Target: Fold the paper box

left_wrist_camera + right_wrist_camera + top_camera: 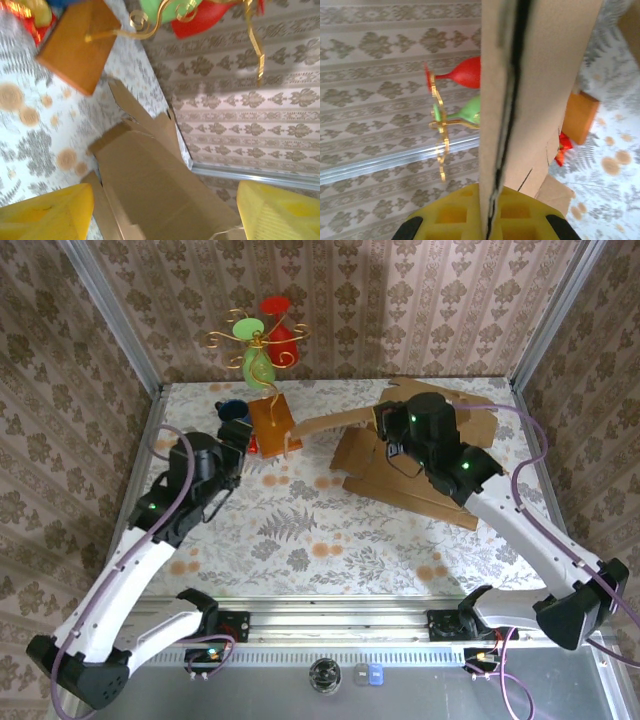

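Note:
The brown paper box (pixel 405 480) lies partly flattened on the right half of the table, with one long flap (pixel 325 423) reaching left toward the wooden block. My right gripper (pixel 395 448) is over the box's upper part, shut on a cardboard panel. In the right wrist view that panel (pixel 540 75) runs edge-on into the closed yellow jaws of the gripper (pixel 492 212). My left gripper (pixel 237 445) is left of the box and apart from it. Its yellow fingers (pixel 45 215) stand wide open, with nothing between them, and the box (pixel 155 185) lies just beyond them.
A wooden block (pixel 272 420) with a gold wire stand holding green and red ornaments (pixel 265 345) sits at the back centre, close to the left gripper. A blue object (pixel 232 410) and a red one (pixel 252 446) lie beside it. Patterned walls with metal posts (pixel 110 315) enclose the table.

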You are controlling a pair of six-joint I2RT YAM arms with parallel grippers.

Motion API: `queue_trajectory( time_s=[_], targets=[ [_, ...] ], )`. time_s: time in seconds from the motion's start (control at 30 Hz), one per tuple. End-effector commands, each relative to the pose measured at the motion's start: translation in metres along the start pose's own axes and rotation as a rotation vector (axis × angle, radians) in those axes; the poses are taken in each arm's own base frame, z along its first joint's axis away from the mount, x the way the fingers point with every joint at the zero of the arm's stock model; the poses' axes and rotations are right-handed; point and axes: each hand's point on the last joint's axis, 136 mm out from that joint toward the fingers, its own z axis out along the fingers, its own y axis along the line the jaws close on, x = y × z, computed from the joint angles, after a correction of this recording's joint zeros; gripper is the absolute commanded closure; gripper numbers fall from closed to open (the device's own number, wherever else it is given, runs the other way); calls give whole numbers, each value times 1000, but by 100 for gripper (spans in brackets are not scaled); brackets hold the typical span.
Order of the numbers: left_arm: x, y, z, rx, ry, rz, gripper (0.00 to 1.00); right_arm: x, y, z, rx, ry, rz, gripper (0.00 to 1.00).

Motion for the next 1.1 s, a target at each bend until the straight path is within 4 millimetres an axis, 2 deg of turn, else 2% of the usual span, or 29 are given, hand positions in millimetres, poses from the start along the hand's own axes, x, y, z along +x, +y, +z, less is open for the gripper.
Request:
queue_trajectory(
  time_s=[0.0, 0.1, 0.23, 0.4, 0.5, 0.57, 0.67, 0.8, 0.9, 1.07],
  targets=[
    [-15, -4, -19, -56, -9, 195, 26, 4, 27, -4, -15, 13, -47, 100],
    [-38, -18, -30, -50, -75, 231, 27, 11, 49, -14, -35, 18, -64, 100],
    [-60, -32, -45, -37, -139, 256, 28, 22, 74, -39, -55, 20, -96, 100],
    [-81, -49, -61, -24, -188, 289, 30, 43, 88, -74, -34, 40, -134, 100],
    [-91, -55, -65, -53, -187, 311, 30, 58, 85, -76, -6, 58, -128, 100],
    [-95, -62, -66, -69, -176, 340, 30, 68, 79, -60, 7, 78, -100, 100],
    [-96, -77, -64, -75, -139, 400, 30, 86, 65, -13, -8, 106, -64, 100],
    [-79, -86, -48, -73, -1, 428, 32, 91, 49, 38, -9, 123, -50, 100],
    [-59, -75, -37, -117, 98, 420, 32, 94, 31, 63, 27, 142, -29, 100],
    [-23, -49, -21, -205, 225, 415, 32, 103, 5, 85, 78, 168, 5, 100]
  ],
)
